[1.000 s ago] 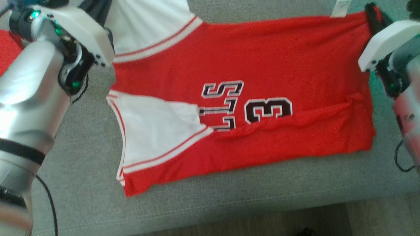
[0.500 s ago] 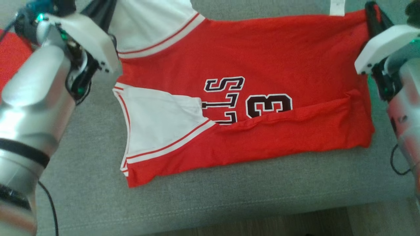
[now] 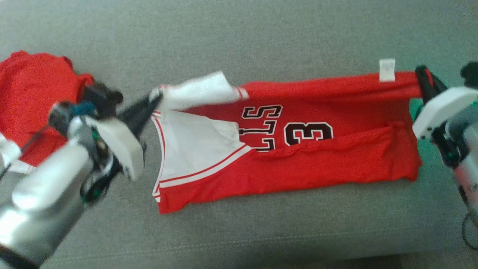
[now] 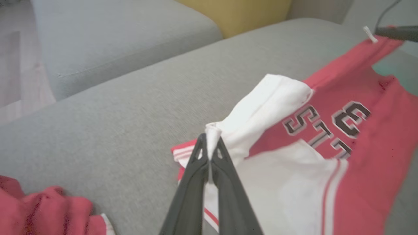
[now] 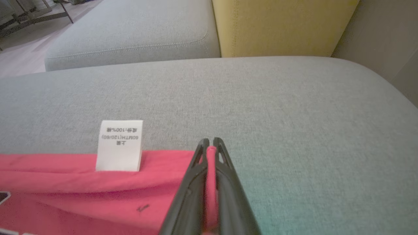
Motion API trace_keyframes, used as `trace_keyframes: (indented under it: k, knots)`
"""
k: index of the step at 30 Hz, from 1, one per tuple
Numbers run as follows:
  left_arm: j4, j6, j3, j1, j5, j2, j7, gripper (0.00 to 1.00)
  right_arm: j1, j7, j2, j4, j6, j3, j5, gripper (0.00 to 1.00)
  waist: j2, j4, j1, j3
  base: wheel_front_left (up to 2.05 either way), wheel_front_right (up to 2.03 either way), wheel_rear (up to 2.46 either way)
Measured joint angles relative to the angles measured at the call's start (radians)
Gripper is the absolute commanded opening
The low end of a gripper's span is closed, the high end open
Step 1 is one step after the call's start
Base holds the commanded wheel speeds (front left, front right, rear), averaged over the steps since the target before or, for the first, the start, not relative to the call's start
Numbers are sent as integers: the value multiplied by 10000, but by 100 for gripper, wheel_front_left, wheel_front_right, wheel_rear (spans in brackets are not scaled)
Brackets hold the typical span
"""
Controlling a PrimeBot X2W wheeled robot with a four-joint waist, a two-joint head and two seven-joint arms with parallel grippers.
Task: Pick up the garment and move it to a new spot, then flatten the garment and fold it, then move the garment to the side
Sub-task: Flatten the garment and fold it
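Note:
The garment [image 3: 298, 164] is a red jersey with white sleeves and black lettering, lying lengthwise on the grey sofa seat [image 3: 239, 33]. My left gripper [image 3: 155, 99] is shut on the white sleeve corner at the garment's left end, and the white cloth bunches between its tips in the left wrist view [image 4: 210, 137]. At the right end, my right gripper [image 3: 420, 73] is shut on the red hem corner, with red cloth pinched between its fingers [image 5: 210, 147]. The far edge is lifted and doubled over the printed front. A white care label [image 5: 120, 145] stands up from that edge.
Another red garment [image 3: 33, 93] lies crumpled at the far left of the seat, also seen low in the left wrist view [image 4: 42, 209]. A yellow cushion [image 5: 284, 26] and a second grey seat [image 5: 130, 29] lie beyond. The sofa's front edge [image 3: 239, 248] runs below the jersey.
Both grippers have drawn the garment's far edge toward me, closer to the lettering, so the jersey is now narrower. The head view has also shifted, showing more seat beyond.

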Motion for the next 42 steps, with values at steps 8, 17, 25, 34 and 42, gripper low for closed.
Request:
trace_keyframes:
  k: [8, 17, 25, 34, 42]
  knots:
    - [-2894, 830, -493, 1778, -270, 1325, 1141, 0, 1641, 1331, -796, -1538, 0, 100, 757, 0, 0, 157, 0, -516, 0, 0, 0]
    - [-4491, 1354, -844, 2622, -543, 2044, 1983, 0, 3062, 3266, -1459, -3402, 0, -201, 1158, 0, 0, 169, 0, -849, 0, 0, 0]
    - [-4025, 1515, -1312, 2681, -203, 1824, 2117, 100, 3949, 4769, -1503, -4510, 0, -953, 1312, 100, 0, 108, 0, -875, 0, 0, 0]
    - [-3137, 2125, -884, 2963, -397, 1150, 1083, 100, 4919, 5335, -1093, -5561, 0, -2761, 917, 100, 0, 8, 0, -1381, 0, 0, 0]
    - [-3033, 2861, 1118, 3280, -1597, 25, -918, 100, 5164, 3524, 261, -6748, 0, -3881, 54, 100, 0, 99, 0, -1736, 0, 0, 0]
